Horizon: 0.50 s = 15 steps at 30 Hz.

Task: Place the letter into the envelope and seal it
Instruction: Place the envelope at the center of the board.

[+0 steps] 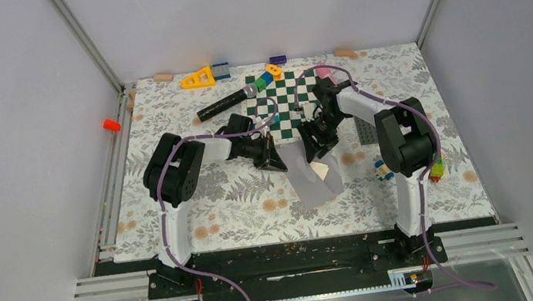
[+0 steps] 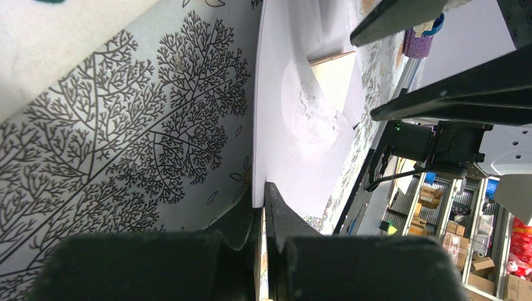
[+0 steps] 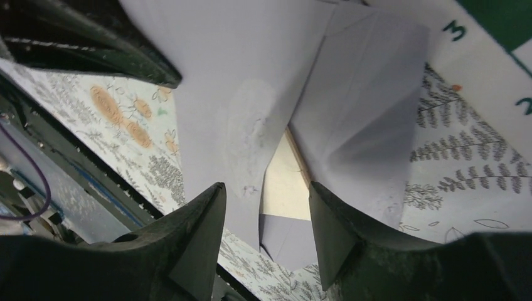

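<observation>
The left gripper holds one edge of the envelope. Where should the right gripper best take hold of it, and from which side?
Likely the free fold of the envelope, on the edge beside the cream letter. Come from above, where the right gripper hangs open: that edge gapes away from the sheet which the left gripper pinches.

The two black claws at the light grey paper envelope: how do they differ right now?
The left gripper is pinched shut on an edge of the light grey paper envelope; the right gripper has its fingers apart, clamping nothing. The left gripper points in from the left; the right gripper points in from the side of the green-and-white chessboard. Both are black, two-fingered and at that envelope.
</observation>
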Available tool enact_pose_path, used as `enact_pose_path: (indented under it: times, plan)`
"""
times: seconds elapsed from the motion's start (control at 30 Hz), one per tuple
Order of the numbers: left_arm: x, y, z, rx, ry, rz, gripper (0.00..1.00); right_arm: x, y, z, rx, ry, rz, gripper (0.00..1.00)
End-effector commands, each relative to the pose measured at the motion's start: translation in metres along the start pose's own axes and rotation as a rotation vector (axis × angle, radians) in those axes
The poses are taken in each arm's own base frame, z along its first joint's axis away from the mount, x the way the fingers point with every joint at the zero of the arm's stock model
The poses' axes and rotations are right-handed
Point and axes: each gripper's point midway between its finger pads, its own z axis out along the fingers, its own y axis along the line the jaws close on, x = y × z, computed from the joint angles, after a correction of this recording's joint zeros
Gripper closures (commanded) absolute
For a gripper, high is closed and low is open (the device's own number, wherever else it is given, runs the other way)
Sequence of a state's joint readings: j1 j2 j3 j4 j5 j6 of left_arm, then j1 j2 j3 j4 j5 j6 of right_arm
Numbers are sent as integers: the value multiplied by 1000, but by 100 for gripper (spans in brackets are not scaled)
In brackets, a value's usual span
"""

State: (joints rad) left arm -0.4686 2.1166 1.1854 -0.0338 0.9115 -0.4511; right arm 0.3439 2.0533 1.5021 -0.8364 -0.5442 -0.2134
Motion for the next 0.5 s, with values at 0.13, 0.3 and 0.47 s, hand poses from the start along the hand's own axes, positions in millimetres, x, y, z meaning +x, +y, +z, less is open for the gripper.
enact_pose_path:
  times: [0.13,0.3,0.47]
  plan:
    - [4,15,5,-62,7,7,100,-10,-20,5,95,-15,67,38]
    - [3,14,4,-61,6,8,100,-7,-19,11,74,6,112,40]
    - [4,13,4,-57,6,7,100,5,-11,20,12,52,171,43]
